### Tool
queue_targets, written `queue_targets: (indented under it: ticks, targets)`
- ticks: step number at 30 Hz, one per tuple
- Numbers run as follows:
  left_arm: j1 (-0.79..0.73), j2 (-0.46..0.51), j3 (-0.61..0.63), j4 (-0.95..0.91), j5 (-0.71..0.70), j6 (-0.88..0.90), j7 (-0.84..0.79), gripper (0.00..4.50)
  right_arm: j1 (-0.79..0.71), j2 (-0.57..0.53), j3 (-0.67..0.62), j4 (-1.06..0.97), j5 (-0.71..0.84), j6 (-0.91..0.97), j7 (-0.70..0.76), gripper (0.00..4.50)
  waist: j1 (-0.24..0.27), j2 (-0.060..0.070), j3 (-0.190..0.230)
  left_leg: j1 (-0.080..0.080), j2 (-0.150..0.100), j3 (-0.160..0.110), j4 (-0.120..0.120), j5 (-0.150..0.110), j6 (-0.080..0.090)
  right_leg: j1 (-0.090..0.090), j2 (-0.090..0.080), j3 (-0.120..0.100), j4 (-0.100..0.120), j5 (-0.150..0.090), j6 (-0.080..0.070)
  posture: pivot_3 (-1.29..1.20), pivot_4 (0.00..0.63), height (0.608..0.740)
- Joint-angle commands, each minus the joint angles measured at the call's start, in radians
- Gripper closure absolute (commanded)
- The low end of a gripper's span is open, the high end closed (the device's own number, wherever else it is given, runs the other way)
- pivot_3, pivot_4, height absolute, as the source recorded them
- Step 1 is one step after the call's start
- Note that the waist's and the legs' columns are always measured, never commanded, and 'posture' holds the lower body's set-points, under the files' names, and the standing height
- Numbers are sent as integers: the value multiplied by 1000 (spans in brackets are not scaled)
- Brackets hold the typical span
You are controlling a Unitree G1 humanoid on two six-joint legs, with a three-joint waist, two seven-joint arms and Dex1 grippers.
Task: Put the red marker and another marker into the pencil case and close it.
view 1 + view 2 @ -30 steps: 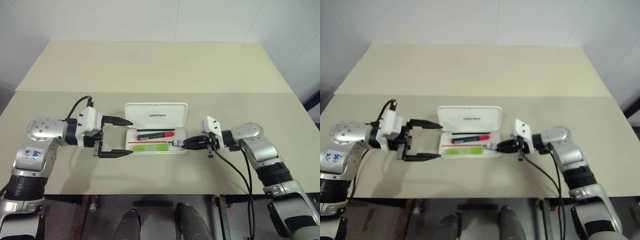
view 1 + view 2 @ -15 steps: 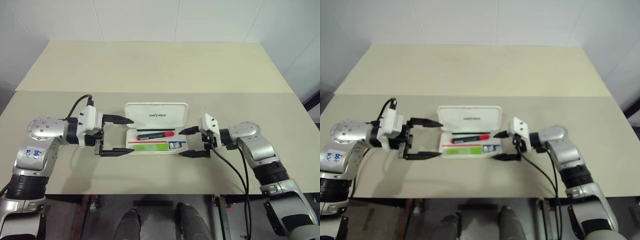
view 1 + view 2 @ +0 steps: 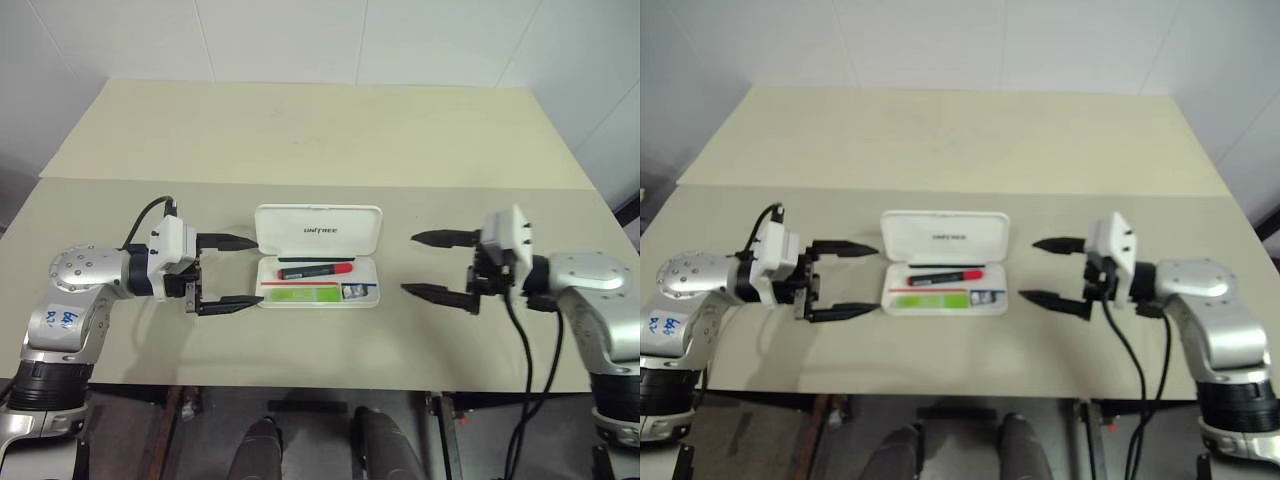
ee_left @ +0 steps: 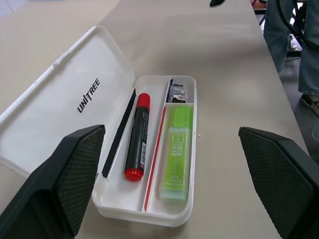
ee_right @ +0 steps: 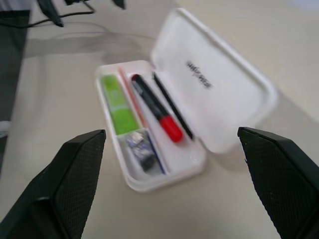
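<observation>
Both markers are in. The red marker [image 4: 136,142] lies in the rear slot of the case [image 3: 318,296], the green marker [image 4: 176,147] in the front slot, both parallel to the case's long axis, which runs left-right across the desk [image 3: 300,140]. A small grey piece [image 4: 178,93] sits in the end compartment on the right end effector's side. The lid [image 3: 318,229] is swung fully back and lies flat on the desk behind the tray, hinge along the tray's rear long edge.

Left end effector [image 3: 226,272]: fingers spread wide, empty, pointing at the case's left short end from just beside it. Right end effector [image 3: 436,265]: also spread wide and empty, pointing at the right short end but standing well apart from it, raised off the desk.

My read is that only closing is left. The relation that matters: the lid's free long edge is the far one, beyond the tray from both end effectors, and neither is lined up with it; both aim along the case's long axis at the ends. Left is clearly nearer. Whichever goes would need to reach past the tray to the far edge, get under it and sweep it forward over the hinge. Risk: the light case skids unless the other end effector braces an end.
</observation>
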Motion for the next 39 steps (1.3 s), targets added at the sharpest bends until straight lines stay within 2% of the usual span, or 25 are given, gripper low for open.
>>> queue_targets:
  ticks: [1, 2, 5, 9, 16, 17, 22, 26, 30, 33, 39]
  targets:
    - [-35, -18, 19, 32, -12, -26, 10, 0, 26, -41, -56, -15, 10, -32, -7, 31, 0, 0, 0, 0, 0, 0, 0, 0, 0, 0, 0, 0, 0, 0, 0, 0, 150, 740]
    - [-36, -19, 20, 41, -10, -30, 7, 0, 26, -44, -57, -15, 9, -39, -14, 31, -2, 0, 0, 0, 0, 0, 0, 0, 0, 0, 0, 0, 0, 0, 0, 0, 150, 740]
    - [-15, -16, 30, 64, -14, -39, -6, 571, 24, -35, -56, -28, 11, -50, -42, 0, -6, 0, 0, 1, 0, 2, 0, 0, 0, 0, 0, 2, 0, 0, 0, 0, 150, 740]
    - [-5, -20, 63, 107, -18, -43, 22, 1866, 42, -20, -48, -49, 12, -60, -76, 0, -2, 0, 0, 1, 0, 2, 0, 0, 0, 0, 0, 2, 0, 0, 0, 0, 150, 740]
    - [5, -21, 69, 76, -41, -21, 16, 4309, 34, -17, -53, -55, 22, -71, -109, 0, 0, 0, 0, 0, 0, 2, 0, 0, 0, 0, 0, 2, -1, 1, 0, 0, 150, 740]
    - [7, -22, 70, 73, -41, -22, 18, 4461, 32, -18, -53, -55, 24, -69, -112, 0, 0, 0, 0, 0, 0, 2, 0, 0, 0, 0, 0, 2, -1, 1, 0, 0, 150, 740]
    - [27, -42, 82, 62, -7, -64, 71, 4461, 24, -9, -32, -51, 20, -70, -127, 0, 0, 0, 0, 0, 0, 2, 0, 0, 0, 0, 0, 2, -1, 1, 0, 0, 150, 740]
    - [-43, -126, 176, 64, -44, -49, 284, 4461, 4, -8, -27, -39, 18, -69, -133, 0, 1, 0, 0, 0, 0, 2, 0, 0, 0, 0, 0, 3, 0, 1, 1, 0, 150, 740]
    - [-101, -165, 232, 88, -47, -12, 435, 4461, -5, -10, -28, -33, 17, -69, -134, 0, 1, -1, 0, 1, 0, 2, 1, 0, 0, 0, 0, 3, 0, 1, 1, 0, 150, 740]
    - [-158, -152, 215, 193, 37, 65, 572, 4461, -16, -6, -23, -34, 15, -71, -143, 0, 0, -1, 0, 1, 0, 2, 1, 0, 0, 0, 0, 3, -1, 2, 1, 0, 150, 740]
    - [-222, -148, 114, 338, 85, 171, 551, 4461, -31, 0, -18, -47, 18, -72, -163, 0, 0, -1, 0, 0, 0, 2, 0, 0, 0, 0, 1, 3, 0, 2, 2, 0, 150, 740]
